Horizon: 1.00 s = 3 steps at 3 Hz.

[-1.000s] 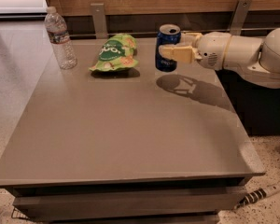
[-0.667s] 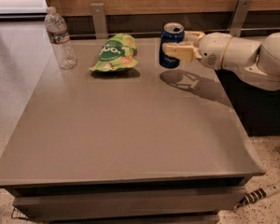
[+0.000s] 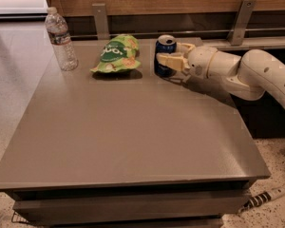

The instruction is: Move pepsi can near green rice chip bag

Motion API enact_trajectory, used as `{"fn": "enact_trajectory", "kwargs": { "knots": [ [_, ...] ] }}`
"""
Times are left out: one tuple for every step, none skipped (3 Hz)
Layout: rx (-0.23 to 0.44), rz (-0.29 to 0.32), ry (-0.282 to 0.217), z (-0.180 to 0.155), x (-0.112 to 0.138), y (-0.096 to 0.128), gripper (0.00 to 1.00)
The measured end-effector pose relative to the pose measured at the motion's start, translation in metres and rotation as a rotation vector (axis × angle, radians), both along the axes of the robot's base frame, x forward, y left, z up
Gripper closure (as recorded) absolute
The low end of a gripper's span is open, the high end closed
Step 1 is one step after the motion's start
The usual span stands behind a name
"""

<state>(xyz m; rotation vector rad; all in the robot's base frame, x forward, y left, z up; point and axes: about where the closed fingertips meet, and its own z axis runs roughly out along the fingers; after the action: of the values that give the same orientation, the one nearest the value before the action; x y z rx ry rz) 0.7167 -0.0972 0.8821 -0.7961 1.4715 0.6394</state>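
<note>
The dark blue pepsi can (image 3: 164, 65) stands upright at the far side of the table, its base at or just above the tabletop; I cannot tell which. My gripper (image 3: 168, 52) reaches in from the right and is shut on the can, with one cream finger (image 3: 170, 61) across its front. The green rice chip bag (image 3: 117, 55) lies just left of the can, with a small gap between them. The white arm (image 3: 256, 72) stretches off to the right edge.
A clear plastic water bottle (image 3: 61, 38) stands at the table's far left corner. The grey table (image 3: 133, 137) spreads toward me. A wooden wall with metal brackets (image 3: 100, 18) runs behind it. A power strip (image 3: 266, 197) lies on the floor at the right.
My gripper has carried the pepsi can left and down, from a raised spot farther right to a place close beside the green bag.
</note>
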Motion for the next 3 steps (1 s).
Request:
{"fn": "enact_trajectory", "kwargs": {
  "knots": [
    [-0.005, 0.01, 0.032, -0.0185, 0.0073, 0.0103, 1.0],
    [-0.005, 0.01, 0.032, -0.0157, 0.0073, 0.0104, 0.84],
    [-0.005, 0.01, 0.032, -0.0151, 0.0073, 0.0105, 0.6]
  ]
}}
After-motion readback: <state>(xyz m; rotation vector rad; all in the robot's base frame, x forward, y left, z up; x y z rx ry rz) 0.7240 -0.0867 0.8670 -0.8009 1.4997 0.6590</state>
